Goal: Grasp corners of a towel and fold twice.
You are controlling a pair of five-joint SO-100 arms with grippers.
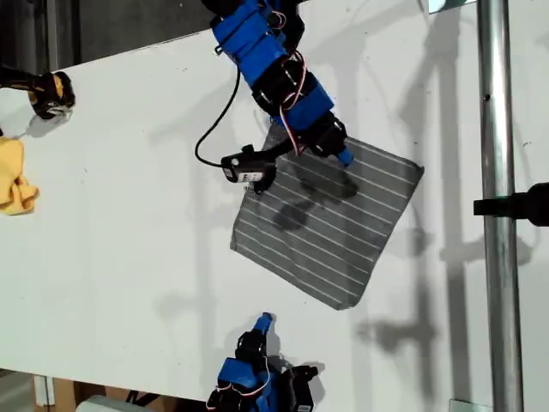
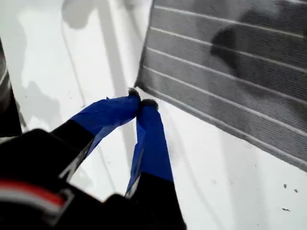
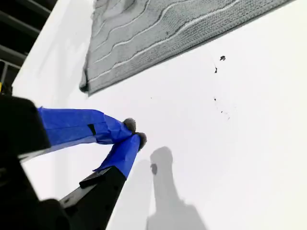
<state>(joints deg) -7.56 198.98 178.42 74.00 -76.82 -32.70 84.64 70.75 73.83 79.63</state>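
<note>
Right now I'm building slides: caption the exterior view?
Grey striped towel lies flat; both grippers closed, holding nothing.

My first gripper (image 2: 140, 101) closed, empty, beside towel (image 2: 230, 72) corner (image 2: 140, 84).

White bench (image 1: 129, 249); grey striped towel (image 1: 330, 227) flat on it; yellow cloth (image 1: 15, 180) at the exterior view's left edge.

Looks like a robotics lab bench. White table (image 1: 111, 223), metal pole (image 1: 496, 172), exposed arm wiring (image 1: 219, 112).
</note>
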